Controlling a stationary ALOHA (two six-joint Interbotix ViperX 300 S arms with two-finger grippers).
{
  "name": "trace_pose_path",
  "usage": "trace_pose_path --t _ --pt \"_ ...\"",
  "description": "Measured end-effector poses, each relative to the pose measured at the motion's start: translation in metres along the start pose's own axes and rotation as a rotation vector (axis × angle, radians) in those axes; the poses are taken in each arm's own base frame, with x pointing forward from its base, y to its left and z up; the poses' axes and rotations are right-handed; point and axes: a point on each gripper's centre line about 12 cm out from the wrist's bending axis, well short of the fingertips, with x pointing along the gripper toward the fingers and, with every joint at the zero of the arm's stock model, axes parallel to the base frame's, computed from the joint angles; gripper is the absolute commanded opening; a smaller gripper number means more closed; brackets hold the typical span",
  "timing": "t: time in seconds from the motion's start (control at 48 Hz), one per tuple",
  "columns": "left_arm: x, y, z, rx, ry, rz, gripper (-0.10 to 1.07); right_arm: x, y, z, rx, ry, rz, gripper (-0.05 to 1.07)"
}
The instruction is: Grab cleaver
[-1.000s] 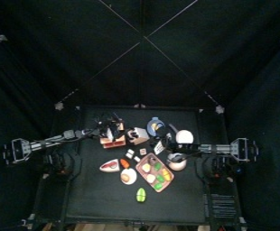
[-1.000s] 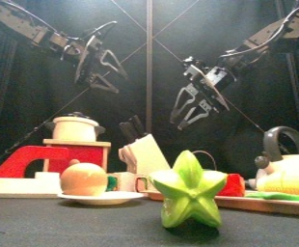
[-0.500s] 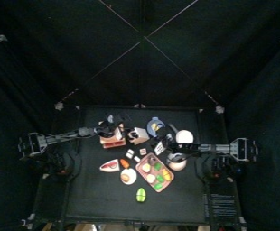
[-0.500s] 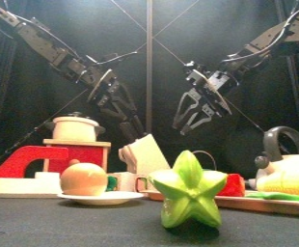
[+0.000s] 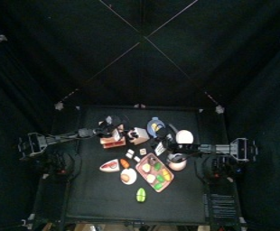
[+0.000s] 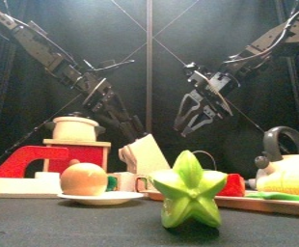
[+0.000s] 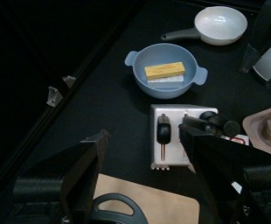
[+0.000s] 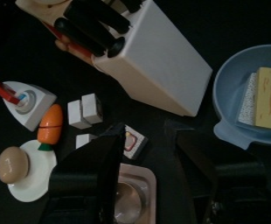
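Gaping black jaws, rectangular white knife block (image 7: 173, 137)

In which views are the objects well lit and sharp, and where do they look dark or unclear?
Front view: the green star fruit and egg stand bright and sharp before black curtains. Top view: the table is small, its things hard to tell apart. Left wrist view: the blue bowl is clear, while the left hand is a dark shape.

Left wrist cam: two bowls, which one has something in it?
The blue bowl: a yellow block lies inside it. The white bowl, farther from the tool, looks empty.
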Motion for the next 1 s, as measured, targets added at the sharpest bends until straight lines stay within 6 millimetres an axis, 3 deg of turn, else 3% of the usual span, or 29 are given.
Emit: trace_pose_path --t 0.479,1.0 --pt "0.009 -0.001 -0.005 0.001 0.023 -0.003 0.96 0.0 0.001 0.0 -0.002 0.002 0.009 0.78" --pt "0.016 -0.003 -0.003 0.003 0.027 -0.007 0.68 0.0 0.002 -0.001 -0.003 0.004 0.011 0.78"
